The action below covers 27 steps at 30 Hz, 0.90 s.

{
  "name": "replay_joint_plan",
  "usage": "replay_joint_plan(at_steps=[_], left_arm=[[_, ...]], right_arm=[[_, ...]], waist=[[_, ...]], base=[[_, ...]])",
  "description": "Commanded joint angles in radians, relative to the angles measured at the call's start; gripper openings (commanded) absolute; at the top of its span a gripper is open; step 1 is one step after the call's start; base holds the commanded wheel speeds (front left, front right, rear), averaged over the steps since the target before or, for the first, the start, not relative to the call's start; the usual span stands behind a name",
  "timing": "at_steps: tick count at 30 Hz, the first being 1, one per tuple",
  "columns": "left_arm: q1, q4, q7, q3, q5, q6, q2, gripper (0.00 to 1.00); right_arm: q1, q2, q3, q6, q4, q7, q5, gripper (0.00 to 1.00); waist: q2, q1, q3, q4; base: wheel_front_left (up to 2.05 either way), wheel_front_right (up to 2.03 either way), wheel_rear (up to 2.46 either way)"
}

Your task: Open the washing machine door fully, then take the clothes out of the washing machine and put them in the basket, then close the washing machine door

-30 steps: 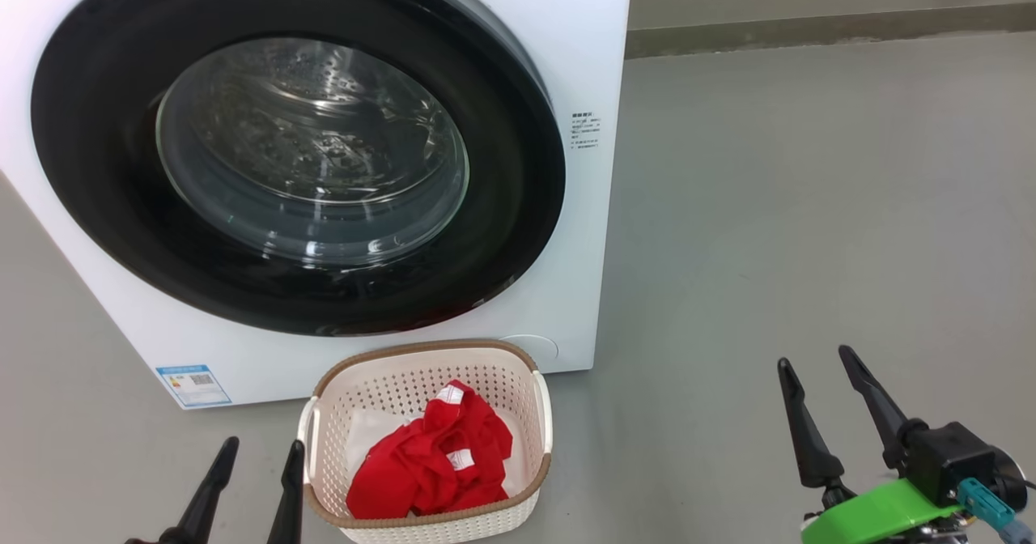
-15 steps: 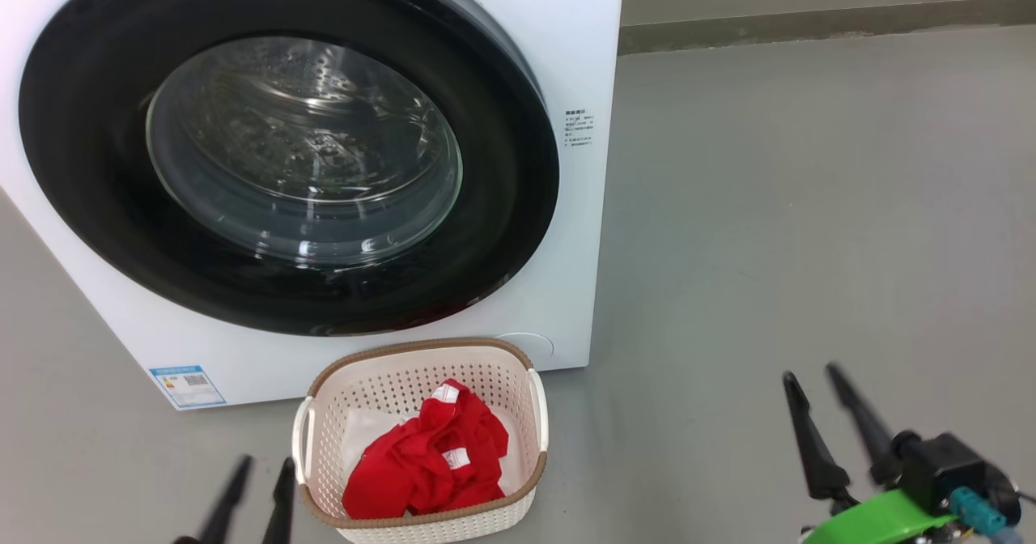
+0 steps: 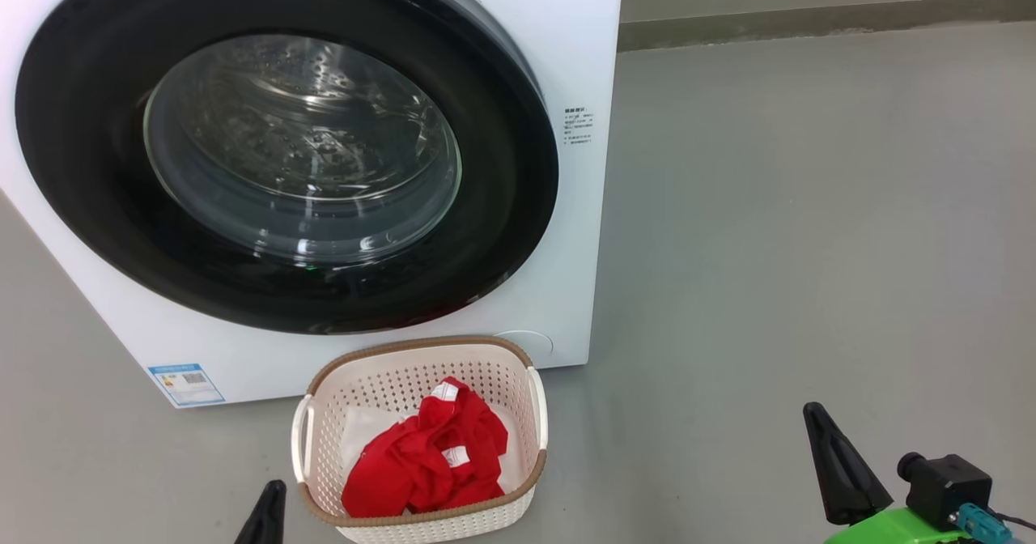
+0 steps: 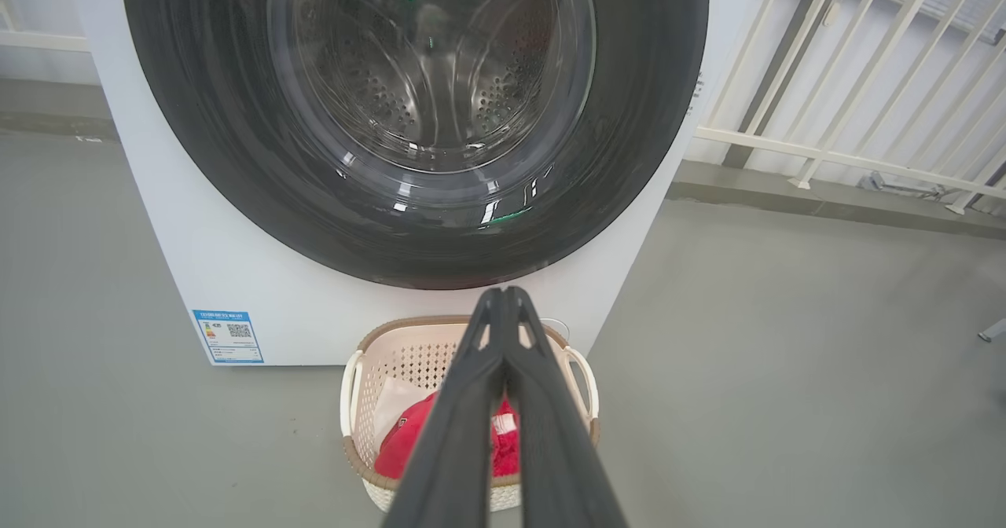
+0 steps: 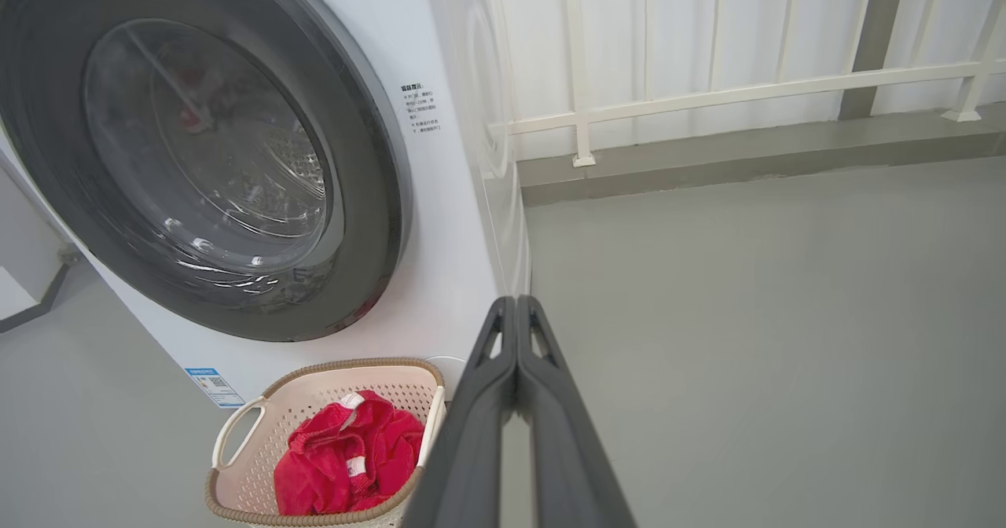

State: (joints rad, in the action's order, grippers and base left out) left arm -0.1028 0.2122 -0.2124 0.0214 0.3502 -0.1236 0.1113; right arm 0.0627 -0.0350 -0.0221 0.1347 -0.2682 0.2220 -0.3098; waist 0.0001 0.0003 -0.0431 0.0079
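Red clothes (image 3: 425,459) heaped in cream basket (image 3: 421,348) on the floor at the near foot of the washing machine (image 3: 587,34), washing machine door (image 3: 518,204) shut; left claw (image 4: 503,296) and right claw (image 5: 516,302) pressed together, empty, low, pointing forward; risk: left claw, just beside the basket, could nudge it if swung right.

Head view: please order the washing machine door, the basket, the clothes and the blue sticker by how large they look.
1. washing machine door
2. basket
3. clothes
4. blue sticker
No two look alike in size.
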Motion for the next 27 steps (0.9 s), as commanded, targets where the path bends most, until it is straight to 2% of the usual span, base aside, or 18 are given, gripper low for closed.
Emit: replay_joint_plan(at_steps=[1, 27], left_arm=[[0.031, -0.019, 0.002, -0.015, 0.022, -0.001, 0.008, 0.0], [0.074, -0.006, 0.079, -0.044, 0.318, -0.002, -0.008, 0.0]], right_arm=[[-0.035, -0.009, -0.007, 0.0, 0.026, -0.004, -0.02, 0.0], [-0.067, -0.01, -0.027, -0.001, 0.025, -0.083, -0.326, 0.0]], waist=[[-0.0001, -0.0001, 0.0, 0.0], [-0.0001, -0.0002, 0.012, -0.002]], base=[[0.0, 0.0, 0.0], [0.0, 0.0, 0.0]])
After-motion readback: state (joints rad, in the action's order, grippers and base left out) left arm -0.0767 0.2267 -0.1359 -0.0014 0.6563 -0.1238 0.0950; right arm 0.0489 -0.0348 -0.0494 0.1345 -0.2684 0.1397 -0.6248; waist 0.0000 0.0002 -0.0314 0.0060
